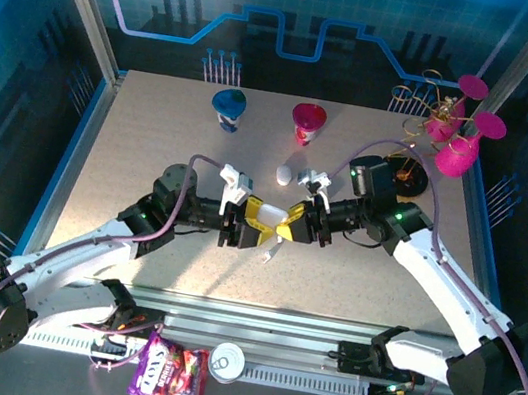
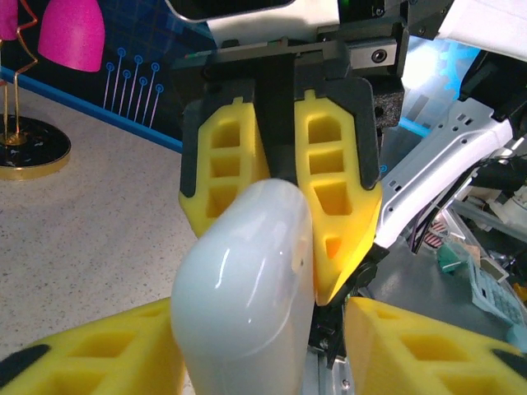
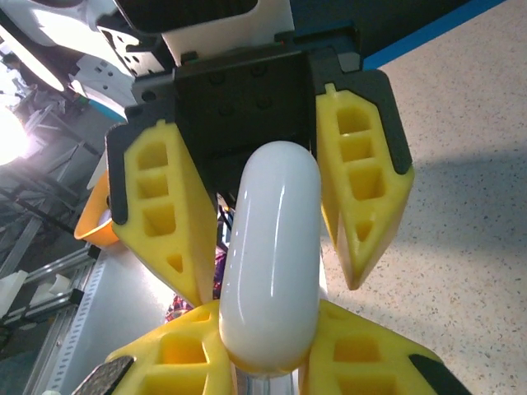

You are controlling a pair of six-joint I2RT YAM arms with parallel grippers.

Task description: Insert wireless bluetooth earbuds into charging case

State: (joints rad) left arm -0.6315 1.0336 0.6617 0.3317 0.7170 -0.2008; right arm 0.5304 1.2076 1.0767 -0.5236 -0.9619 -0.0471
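my right gripper is clamped on the white charging case; my left gripper straddles its other end, whether pinching i can't tell. from above, a second white case lies on the table beyond us.

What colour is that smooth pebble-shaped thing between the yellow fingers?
Glossy white; the charging case shows best in the right wrist view.

charging case: glossy white | fingers: yellow | table: speckled beige | cups: blue cup, magenta cup
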